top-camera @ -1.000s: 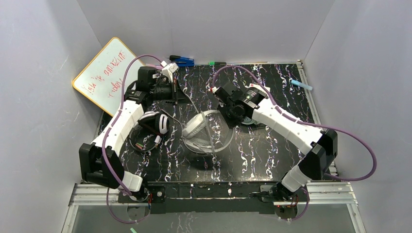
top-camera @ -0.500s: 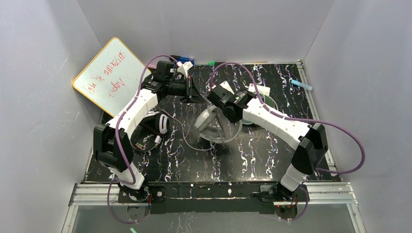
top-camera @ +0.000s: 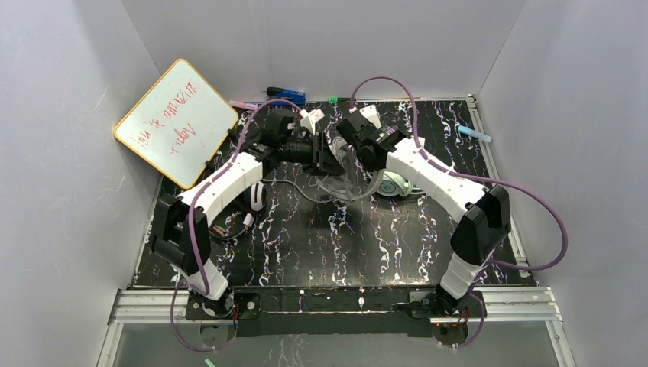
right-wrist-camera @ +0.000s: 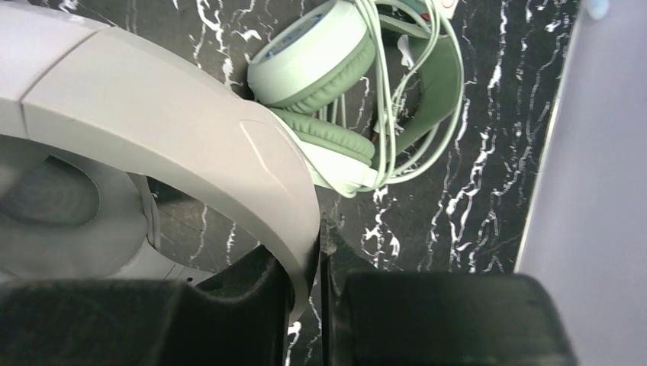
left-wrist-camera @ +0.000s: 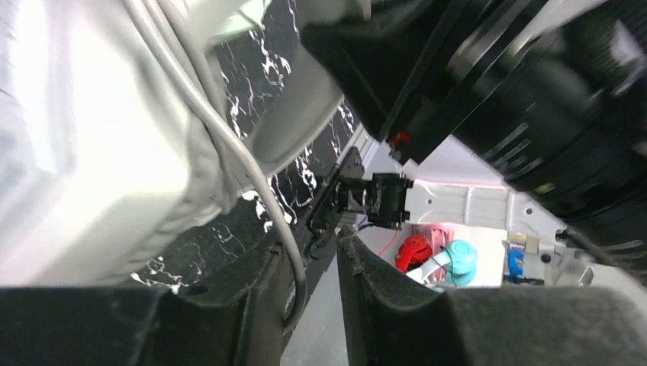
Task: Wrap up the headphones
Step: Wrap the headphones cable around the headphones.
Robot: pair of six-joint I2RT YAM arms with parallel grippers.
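The light grey headphones [top-camera: 348, 182] hang above the table's back middle. My right gripper [top-camera: 353, 149] is shut on their headband [right-wrist-camera: 175, 130], which passes between its jaws [right-wrist-camera: 317, 244]. My left gripper [top-camera: 325, 158] sits just left of them, opening at their grey cable [left-wrist-camera: 229, 152], which runs down along its left finger [left-wrist-camera: 267, 305]. A length of cable trails left over the table [top-camera: 302, 191]. The mint-green headphones [top-camera: 397, 183] lie under the right arm with their pale cable around them [right-wrist-camera: 320, 53]. The black-and-white headphones [top-camera: 256, 195] lie under the left arm.
A whiteboard [top-camera: 176, 118] leans at the back left. Markers [top-camera: 289, 96] lie along the back edge and a pale blue item [top-camera: 474, 134] lies at the right edge. The two wrists are very close together [left-wrist-camera: 519, 99]. Grey walls enclose the black marbled table [top-camera: 344, 245].
The right gripper moved toward the back. It carried the grey headphones with it through the air, and the left one swung right with the cable until it was next to them.
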